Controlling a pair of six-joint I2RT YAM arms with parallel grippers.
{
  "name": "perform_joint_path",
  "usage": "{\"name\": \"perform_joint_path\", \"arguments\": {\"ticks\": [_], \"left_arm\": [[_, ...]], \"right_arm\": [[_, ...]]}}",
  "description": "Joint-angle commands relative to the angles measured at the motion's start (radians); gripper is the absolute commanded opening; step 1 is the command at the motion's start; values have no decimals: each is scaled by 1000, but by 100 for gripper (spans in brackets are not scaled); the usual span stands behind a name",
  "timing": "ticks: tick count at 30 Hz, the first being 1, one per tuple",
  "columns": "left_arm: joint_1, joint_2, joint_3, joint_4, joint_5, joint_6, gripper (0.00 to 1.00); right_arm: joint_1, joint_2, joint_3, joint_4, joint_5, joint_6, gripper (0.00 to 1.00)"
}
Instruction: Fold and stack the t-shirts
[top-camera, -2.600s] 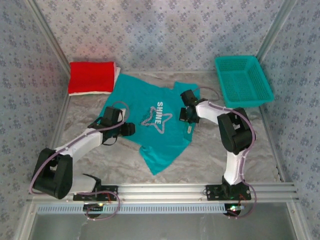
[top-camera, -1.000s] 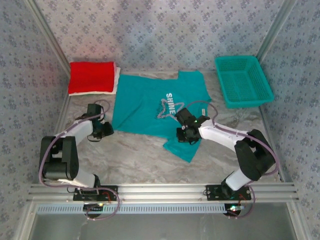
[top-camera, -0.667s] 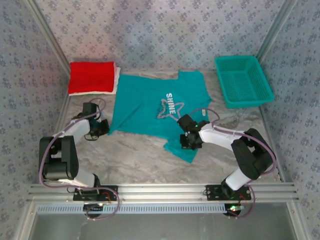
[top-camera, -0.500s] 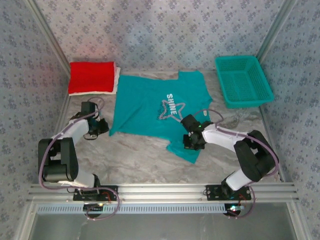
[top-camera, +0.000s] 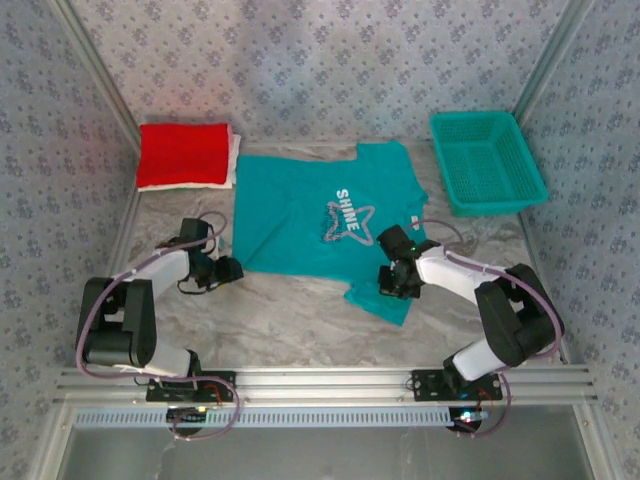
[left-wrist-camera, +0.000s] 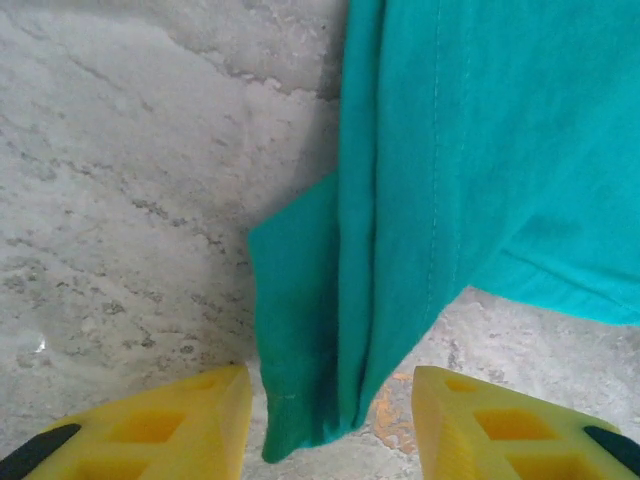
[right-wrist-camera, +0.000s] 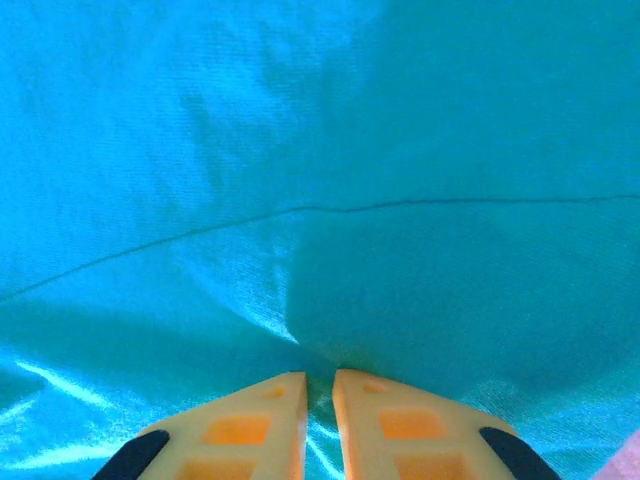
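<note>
A teal t-shirt (top-camera: 300, 210) with a white "SHINE" star print lies spread out in the middle of the table. My left gripper (top-camera: 228, 270) is at its near left corner. In the left wrist view its yellow fingers (left-wrist-camera: 170, 425) stand apart, and a bunched corner of the teal t-shirt (left-wrist-camera: 330, 340) lies loose between them on the table. My right gripper (top-camera: 396, 282) is at the shirt's near right corner. Seen from the right wrist, the right gripper (right-wrist-camera: 318, 395) is shut, pinching a fold of the teal t-shirt (right-wrist-camera: 320, 150). A folded red t-shirt (top-camera: 182, 153) lies on a white one (top-camera: 234, 158) at the back left.
A teal mesh basket (top-camera: 487, 160) stands at the back right. Patterned walls close in the table on the left, right and back. Bare marble table (top-camera: 290, 320) stretches between the shirt and the near rail.
My left gripper has opened and let go of the shirt's corner, and moved right and nearer. My right gripper has dragged the near right corner further right, still pinching it.
</note>
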Motion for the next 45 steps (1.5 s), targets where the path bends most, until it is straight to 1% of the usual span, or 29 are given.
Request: {"name": "perform_joint_path", "arguments": {"ticks": [1,2,3,7,8,9,14,17,18,22,25,27,29,30,31,34,36,37,39,40,41,44,45], "left_arm": [[-14,-3,-9,-13,26,-13,42],[-11,1,-8,-12,13,-19,37],[-10,0,-7,-3,17,-19,35],[-10,4,18,13,-5,-23,40],[-10,13,31,11,-6,-16,41],[-9,24,43,10,-2,-7,39],[-8,73,92,-7,6,16,14],[-1,61,103,-18,0,10,4],[3,46,102,-18,2,5,2],[20,-18,107,-47,15,-10,1],[60,-54,107,-78,42,-16,2],[92,-74,98,-93,53,-16,4],[114,-76,90,-104,62,-9,5],[122,-74,84,-108,63,-6,7],[129,-70,81,-107,68,-5,10],[132,-57,68,-101,87,-3,9],[132,-52,57,-98,108,-4,20],[133,-55,51,-98,114,-4,19],[132,-77,45,-95,103,-12,19],[133,-94,48,-102,86,-17,21],[132,-110,52,-106,77,-22,25],[128,-170,61,-103,62,-34,26],[120,-182,71,-102,37,-37,26]], "right_arm": [[-19,29,-20,-66,15,5,19],[-19,28,-18,-62,14,4,19],[-20,28,-18,-56,10,5,19],[-24,25,-19,-56,-1,3,19],[-24,23,-23,-27,-4,3,19],[-25,22,-27,-24,-5,4,19],[-53,22,-50,-8,-19,3,19],[-73,17,-57,-22,-19,-4,19],[-77,12,-59,-34,-13,-8,19],[-87,-2,-58,-46,-26,-20,18],[-90,-4,-44,-99,-17,-23,18],[-95,-5,-33,-136,3,-26,18],[-103,-9,-33,-173,16,-26,18],[-108,-11,-37,-188,19,-60,17],[-114,-15,-43,-197,22,-62,18],[-129,-15,-62,-212,13,-75,17],[-131,-21,-65,-220,8,-81,18],[-131,-27,-61,-228,12,-82,18],[-131,-42,-49,-250,26,-83,18],[-131,-50,-38,-268,40,-84,18],[-131,-56,-26,-283,51,-90,19],[-131,-83,20,-318,60,-103,20],[-131,-96,37,-321,62,-105,22]]}}
